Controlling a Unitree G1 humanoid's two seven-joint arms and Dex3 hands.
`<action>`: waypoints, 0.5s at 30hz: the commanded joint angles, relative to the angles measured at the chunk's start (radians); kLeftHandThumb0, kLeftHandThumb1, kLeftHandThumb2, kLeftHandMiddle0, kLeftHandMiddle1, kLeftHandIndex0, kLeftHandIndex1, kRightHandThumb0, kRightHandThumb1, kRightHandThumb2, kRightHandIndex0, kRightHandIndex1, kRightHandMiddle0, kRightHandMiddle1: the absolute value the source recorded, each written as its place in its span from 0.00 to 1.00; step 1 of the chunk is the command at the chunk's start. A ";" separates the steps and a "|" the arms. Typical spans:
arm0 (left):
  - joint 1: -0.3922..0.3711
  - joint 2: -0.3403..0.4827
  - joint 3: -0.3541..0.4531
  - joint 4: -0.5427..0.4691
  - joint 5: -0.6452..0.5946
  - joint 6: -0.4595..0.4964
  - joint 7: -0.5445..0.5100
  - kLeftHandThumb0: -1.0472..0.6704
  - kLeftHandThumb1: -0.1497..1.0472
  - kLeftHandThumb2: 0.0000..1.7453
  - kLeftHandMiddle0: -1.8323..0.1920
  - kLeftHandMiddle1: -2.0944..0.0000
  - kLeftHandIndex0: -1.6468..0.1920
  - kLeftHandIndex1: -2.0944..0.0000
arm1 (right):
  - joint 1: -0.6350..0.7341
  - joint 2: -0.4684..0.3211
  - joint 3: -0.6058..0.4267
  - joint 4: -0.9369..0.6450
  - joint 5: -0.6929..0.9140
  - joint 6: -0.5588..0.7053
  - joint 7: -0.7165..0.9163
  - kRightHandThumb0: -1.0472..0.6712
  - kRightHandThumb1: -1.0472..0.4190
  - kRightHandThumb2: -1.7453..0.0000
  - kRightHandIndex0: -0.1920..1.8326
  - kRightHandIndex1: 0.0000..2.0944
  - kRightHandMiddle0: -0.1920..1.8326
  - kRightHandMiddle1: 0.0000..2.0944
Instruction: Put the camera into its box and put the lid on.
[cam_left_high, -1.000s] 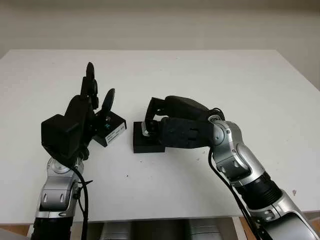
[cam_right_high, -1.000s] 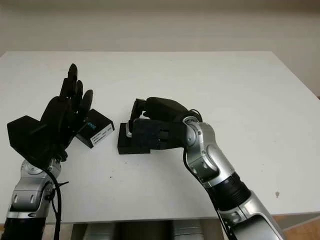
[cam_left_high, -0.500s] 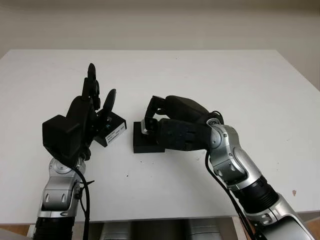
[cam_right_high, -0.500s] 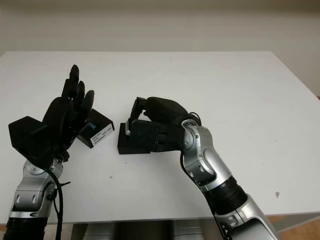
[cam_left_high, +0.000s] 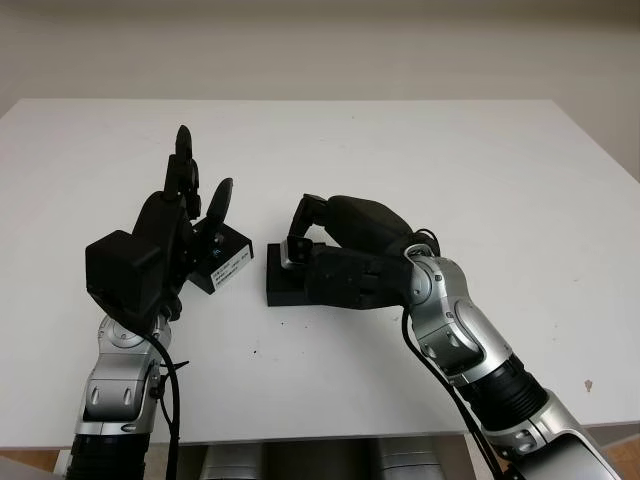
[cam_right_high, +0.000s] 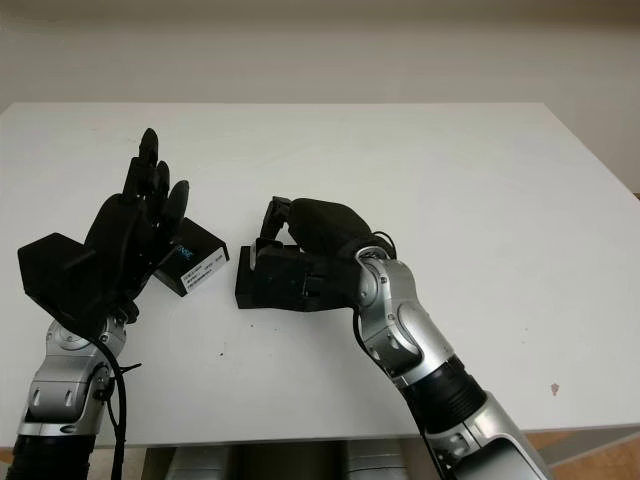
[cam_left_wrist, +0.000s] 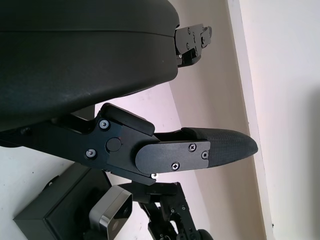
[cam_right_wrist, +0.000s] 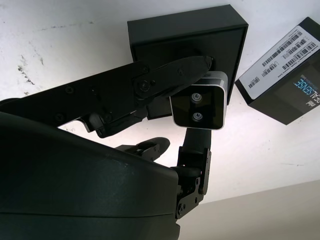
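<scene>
The small silver-faced camera (cam_right_wrist: 198, 106) sits pinched in our right hand (cam_left_high: 345, 245), fingers (cam_right_wrist: 165, 80) closed on it, above the open black box (cam_right_wrist: 185, 35); our left hand (cam_left_high: 165, 235) hovers open beside the labelled black lid (cam_left_high: 228, 258) on the white surface (cam_left_high: 400, 150).

Left hand (cam_left_wrist: 150, 125) takes up most of the view: big black shell along one side, one black finger (cam_left_wrist: 200, 150) with visible screws reaching across, holding nothing, open. A second fingertip with screws pokes out past the shell edge. Beyond the finger, a black box (cam_left_wrist: 55, 212) sits on the white table (cam_left_wrist: 30, 170). Right at the box, a small silver camera (cam_left_wrist: 114, 212) with a dark face. Right hand's black fingers (cam_left_wrist: 167, 215) touch the camera. Beige wall behind.
</scene>
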 joint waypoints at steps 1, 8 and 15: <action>-0.012 0.002 0.002 -0.004 -0.006 -0.007 -0.005 0.18 1.00 0.28 1.00 1.00 1.00 1.00 | 0.015 0.009 0.000 -0.008 -0.006 -0.005 -0.016 0.37 0.00 0.85 0.33 0.03 0.24 1.00; -0.016 0.005 0.004 0.004 -0.010 -0.006 -0.010 0.18 1.00 0.28 1.00 1.00 1.00 1.00 | 0.082 0.020 0.031 -0.047 -0.059 -0.020 -0.066 0.37 0.00 0.84 0.35 0.04 0.23 1.00; -0.017 0.004 0.002 0.008 -0.014 -0.010 -0.012 0.17 1.00 0.27 1.00 1.00 1.00 1.00 | 0.100 0.020 0.036 -0.042 -0.082 -0.034 -0.077 0.36 0.00 0.82 0.37 0.05 0.26 1.00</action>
